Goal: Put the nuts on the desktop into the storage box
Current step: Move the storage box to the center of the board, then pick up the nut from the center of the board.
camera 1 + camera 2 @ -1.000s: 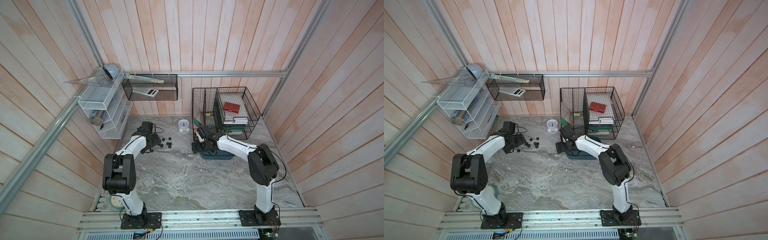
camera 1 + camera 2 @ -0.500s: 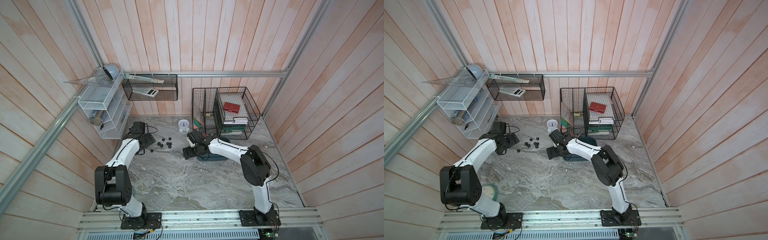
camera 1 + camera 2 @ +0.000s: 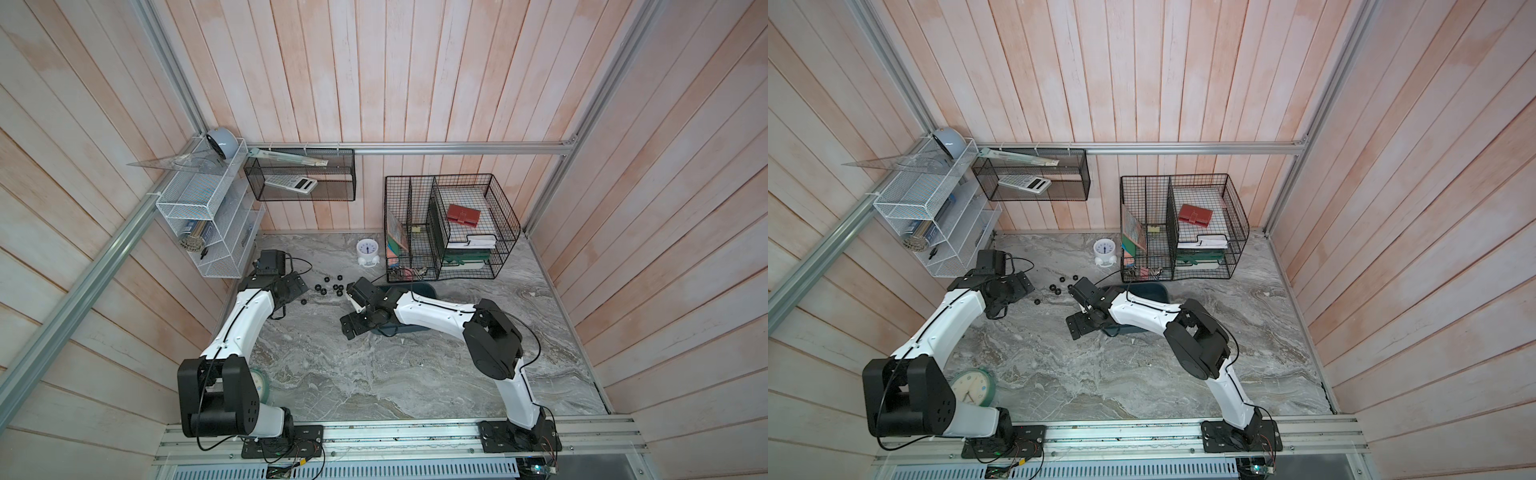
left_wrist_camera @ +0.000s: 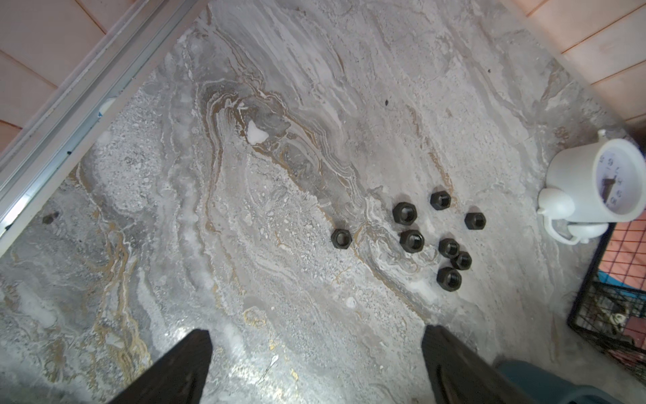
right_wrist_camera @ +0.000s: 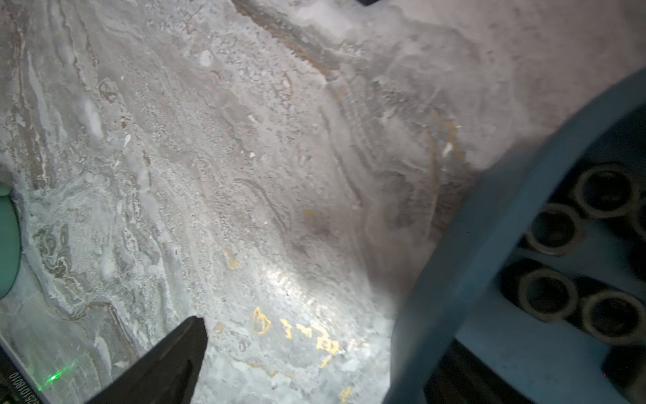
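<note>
Nuts sit on open desktop, apart from storage box.

Eight nuts lie loose on the desktop, at about ten o'clock from its centre: seven in a cluster, one apart at eight o'clock of it; four more show whole inside the one storage box, with others only partly in view; two arms, the left arm and the right arm; two clocks, a white clock near twelve o'clock, a green-rimmed clock at eight; two black wire baskets, the wall basket and the desk basket; one white mesh rack.
</note>
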Robot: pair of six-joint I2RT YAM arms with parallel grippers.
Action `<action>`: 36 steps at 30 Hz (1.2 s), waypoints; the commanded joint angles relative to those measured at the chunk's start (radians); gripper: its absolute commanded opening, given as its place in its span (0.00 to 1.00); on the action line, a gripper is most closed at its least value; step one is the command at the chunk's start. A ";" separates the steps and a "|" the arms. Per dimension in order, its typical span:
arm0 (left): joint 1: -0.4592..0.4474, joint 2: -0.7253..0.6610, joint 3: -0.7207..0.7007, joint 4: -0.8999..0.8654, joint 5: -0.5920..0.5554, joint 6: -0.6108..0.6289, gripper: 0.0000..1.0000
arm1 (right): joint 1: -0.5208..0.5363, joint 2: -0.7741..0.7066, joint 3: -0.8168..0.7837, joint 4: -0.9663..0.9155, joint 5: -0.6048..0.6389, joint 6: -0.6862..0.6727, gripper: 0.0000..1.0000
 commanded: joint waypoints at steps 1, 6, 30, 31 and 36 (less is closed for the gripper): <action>0.006 -0.047 -0.019 -0.032 -0.001 0.018 1.00 | 0.026 0.044 0.061 0.017 -0.030 0.011 0.98; 0.006 -0.056 -0.023 -0.041 0.023 0.031 1.00 | 0.028 0.031 0.076 0.008 0.015 -0.011 0.98; -0.068 0.396 0.185 0.076 -0.022 -0.041 0.70 | -0.222 -0.384 -0.216 0.019 0.108 -0.137 0.98; -0.068 0.410 0.191 0.075 -0.025 -0.043 0.68 | -0.227 -0.388 -0.216 0.018 0.109 -0.142 0.98; -0.068 0.467 0.213 0.081 -0.036 -0.042 0.61 | -0.244 -0.391 -0.206 0.004 0.118 -0.152 0.98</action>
